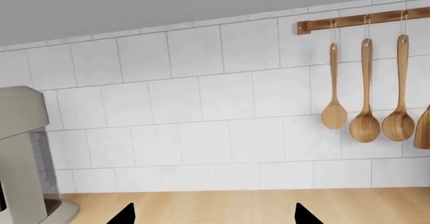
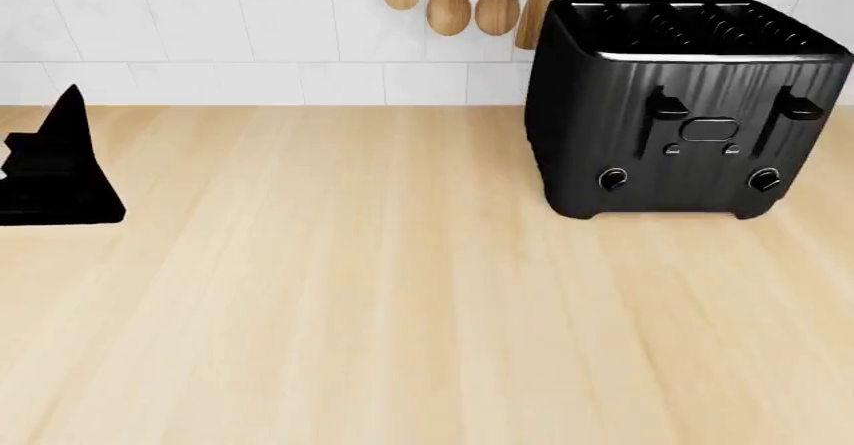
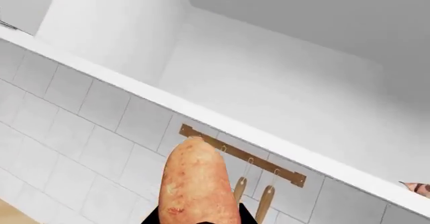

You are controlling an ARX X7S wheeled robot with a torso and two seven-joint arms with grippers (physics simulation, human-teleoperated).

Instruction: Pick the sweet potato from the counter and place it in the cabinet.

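My right gripper (image 3: 198, 219) is shut on the sweet potato (image 3: 196, 181), a reddish-orange tuber that sticks out past the jaws, held high in front of the tiled wall below the white cabinet underside (image 3: 269, 88). The right gripper and the sweet potato are out of the head view. My left gripper (image 1: 215, 219) is open and empty above the light-wood counter (image 1: 222, 206); its black fingertips (image 1: 124, 216) show at the frame edge. In the head view a black part of the left gripper (image 2: 54, 170) sits at the left over the counter (image 2: 374, 295).
A black toaster (image 2: 681, 105) stands at the back right of the counter. Wooden spoons (image 2: 447, 0) hang from a rail (image 1: 363, 20) on the white tiled wall. A grey appliance (image 1: 23, 153) stands near the left gripper.
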